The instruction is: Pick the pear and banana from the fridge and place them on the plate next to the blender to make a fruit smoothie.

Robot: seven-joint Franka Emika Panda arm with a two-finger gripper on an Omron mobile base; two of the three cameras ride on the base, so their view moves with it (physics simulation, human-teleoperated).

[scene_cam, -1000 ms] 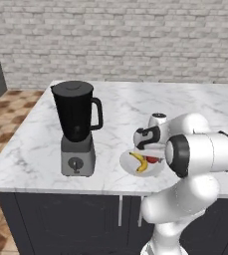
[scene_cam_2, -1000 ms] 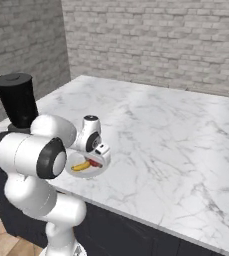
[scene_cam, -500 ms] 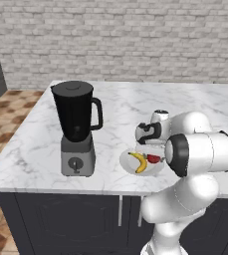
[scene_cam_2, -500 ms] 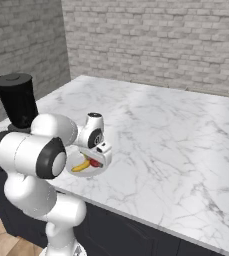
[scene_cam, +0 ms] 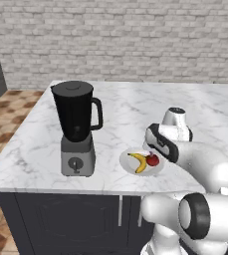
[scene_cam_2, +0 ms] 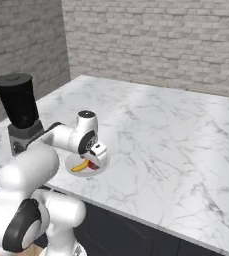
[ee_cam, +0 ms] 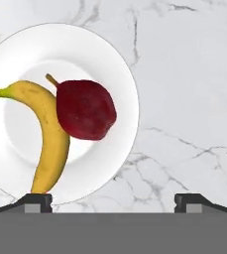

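Your arm partly hides the plate beside the blender. On it the banana lies lengthwise toward your gripper, stem away, touching the pear. Your jaws stand wide apart, empty.

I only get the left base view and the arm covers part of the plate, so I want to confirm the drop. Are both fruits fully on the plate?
Observer: Yes. In the hand view the banana and the pear both lie inside the rim of the plate, the pear touching the banana's outer curve.
Operator: Is the gripper holding anything?
Observer: No. The gripper has its fingertips spread wide with nothing between them, above the fruit.
Operator: Which way is the blender from the plate?
Observer: In the right base view the blender stands to the left of the plate, apart from it.
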